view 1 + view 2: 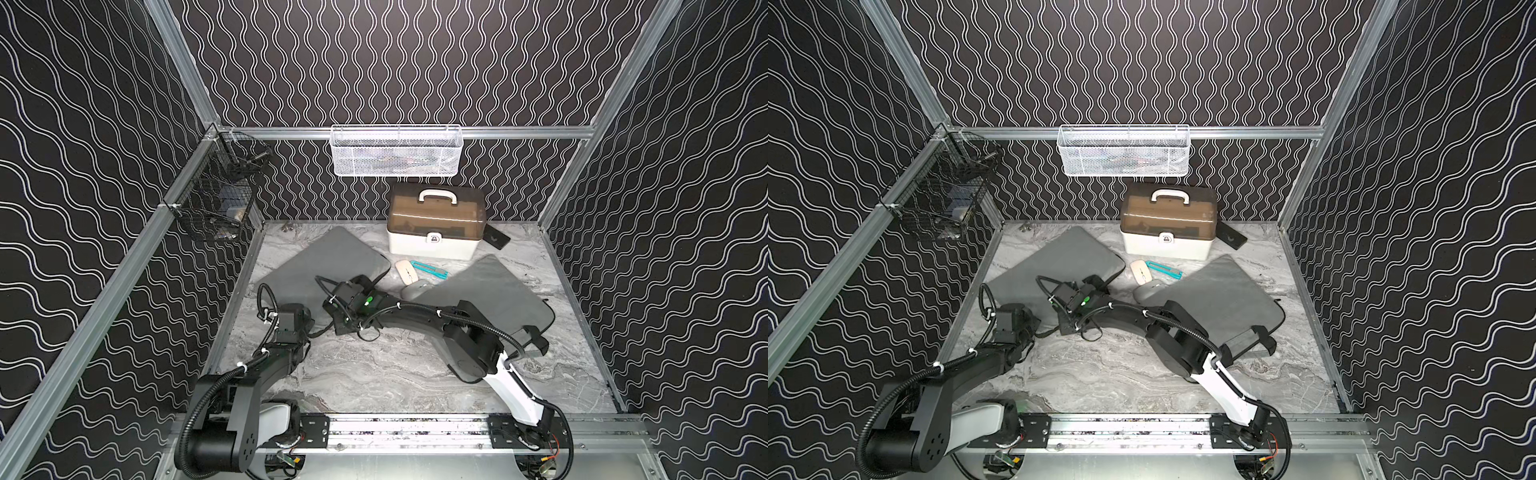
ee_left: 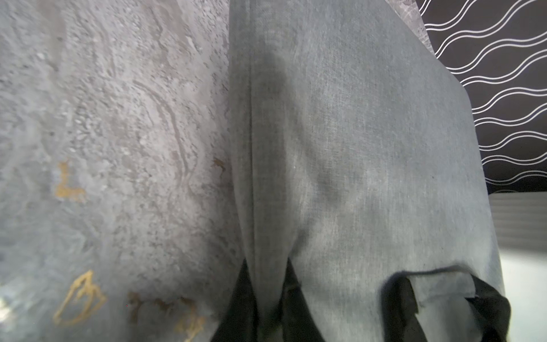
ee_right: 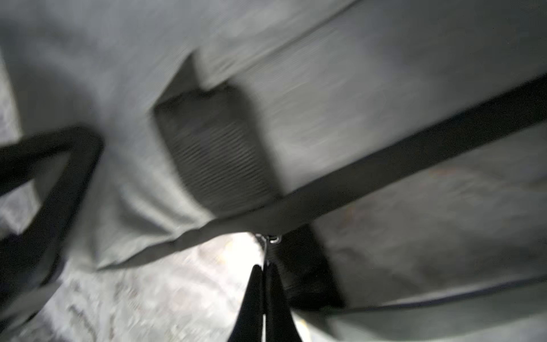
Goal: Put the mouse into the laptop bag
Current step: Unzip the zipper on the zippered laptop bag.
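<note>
Fingers of the left gripper pinch a fold of the laptop bag. The right gripper has its fingers pressed together on what looks like the zip pull. The white mouse lies just in front of the storage box. It is probably light, rigid and slick, so best squeezed across its flanks.

I see the whole table twice from high at 6 o'clock, facing 12; each wrist camera looks from very near onto the grey laptop bag.

Walls: blk w/ white wavy lines. Table: grey marble veining. Bag: plain grey, blk straps. Mouse: cream-white. Box: white, brown see-thru lid. Cutter: teal.
</note>
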Available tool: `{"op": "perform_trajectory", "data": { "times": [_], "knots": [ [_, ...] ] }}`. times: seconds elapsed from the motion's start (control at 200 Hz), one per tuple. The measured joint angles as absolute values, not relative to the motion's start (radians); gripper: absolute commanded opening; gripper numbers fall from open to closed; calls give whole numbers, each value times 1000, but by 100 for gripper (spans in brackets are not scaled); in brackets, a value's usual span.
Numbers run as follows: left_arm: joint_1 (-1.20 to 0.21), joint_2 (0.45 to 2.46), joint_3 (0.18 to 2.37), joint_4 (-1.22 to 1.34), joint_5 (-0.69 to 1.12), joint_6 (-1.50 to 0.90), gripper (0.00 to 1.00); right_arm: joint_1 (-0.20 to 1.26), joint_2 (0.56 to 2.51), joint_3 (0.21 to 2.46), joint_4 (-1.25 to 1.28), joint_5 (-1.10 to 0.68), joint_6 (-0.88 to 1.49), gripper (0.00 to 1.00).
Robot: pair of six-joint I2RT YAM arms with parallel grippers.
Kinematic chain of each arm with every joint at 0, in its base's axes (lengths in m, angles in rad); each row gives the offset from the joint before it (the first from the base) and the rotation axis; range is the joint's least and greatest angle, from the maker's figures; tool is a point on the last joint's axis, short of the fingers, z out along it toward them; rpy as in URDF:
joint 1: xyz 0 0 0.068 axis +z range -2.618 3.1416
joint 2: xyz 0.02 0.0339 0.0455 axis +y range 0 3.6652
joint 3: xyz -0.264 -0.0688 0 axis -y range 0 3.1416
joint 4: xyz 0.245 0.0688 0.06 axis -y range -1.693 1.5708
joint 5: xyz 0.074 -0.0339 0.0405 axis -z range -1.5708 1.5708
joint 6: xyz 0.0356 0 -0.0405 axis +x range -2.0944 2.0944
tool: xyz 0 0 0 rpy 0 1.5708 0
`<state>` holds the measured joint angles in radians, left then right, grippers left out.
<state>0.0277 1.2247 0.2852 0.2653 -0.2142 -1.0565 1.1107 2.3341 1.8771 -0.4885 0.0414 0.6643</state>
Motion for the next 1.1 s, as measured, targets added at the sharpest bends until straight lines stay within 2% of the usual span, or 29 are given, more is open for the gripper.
{"op": "perform_trajectory", "data": {
  "times": [0.26, 0.465, 0.751, 0.771, 0.926, 1.101],
  "knots": [
    [-9, 1185, 279, 227, -230, -1064, 0, 1171, 2235, 1719, -411, 16, 715, 0],
    [-11, 1092, 269, 140, -232, -1081, 0, 1164, 2232, 1710, -399, -18, 718, 0],
    [-11, 655, 202, -190, -261, -1162, 0, 1079, 2315, 1759, -383, -111, 719, 0],
    [-11, 624, 199, -216, -266, -1165, 3, 1077, 2321, 1768, -382, -115, 715, 0],
    [-11, 522, 217, -377, -282, -1166, 48, 1014, 2329, 1753, -339, -139, 702, 0],
    [-10, 623, 296, -420, -276, -1120, 72, 915, 2294, 1684, -286, -122, 686, 0]
  ]
}}
